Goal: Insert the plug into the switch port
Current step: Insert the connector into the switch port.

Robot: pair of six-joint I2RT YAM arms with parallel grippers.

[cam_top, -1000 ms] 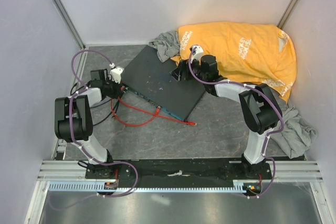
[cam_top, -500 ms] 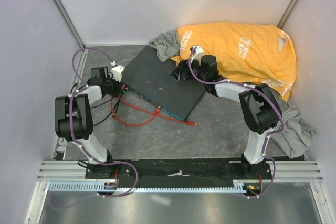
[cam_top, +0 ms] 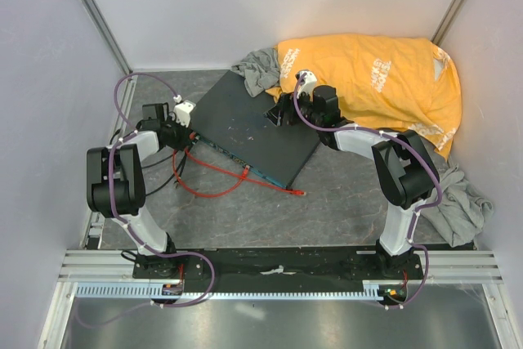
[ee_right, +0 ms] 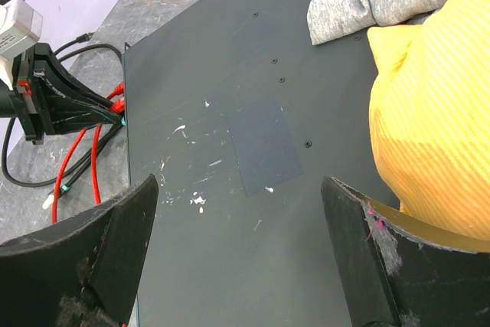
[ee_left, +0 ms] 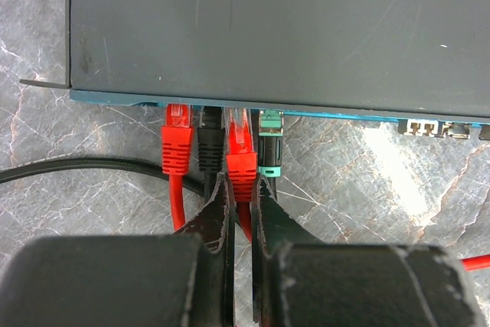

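Note:
The switch (cam_top: 245, 124) is a flat dark grey box; its blue-green front edge (ee_left: 344, 112) carries the row of ports. In the left wrist view my left gripper (ee_left: 242, 180) is shut on the red boot of the plug (ee_left: 241, 151). The plug's clear tip meets a port in the front edge, between a black plug (ee_left: 208, 143) and a black-and-teal plug (ee_left: 271, 147). How deep it sits I cannot tell. The red cable (cam_top: 208, 190) loops on the table. My right gripper (ee_right: 239, 189) is open over the switch's top (ee_right: 230, 212), holding nothing.
Another red plug (ee_left: 178, 143) sits in a port further left. A loose red cable end (cam_top: 299, 192) lies near the switch's front corner. An orange cloth (cam_top: 368, 79) and grey cloths (cam_top: 257, 67) (cam_top: 458, 202) lie at the back and right. A black cable (ee_left: 76, 166) runs left.
My left wrist has shifted slightly toward the back right, still at the switch's front edge. The right arm and the switch have not moved.

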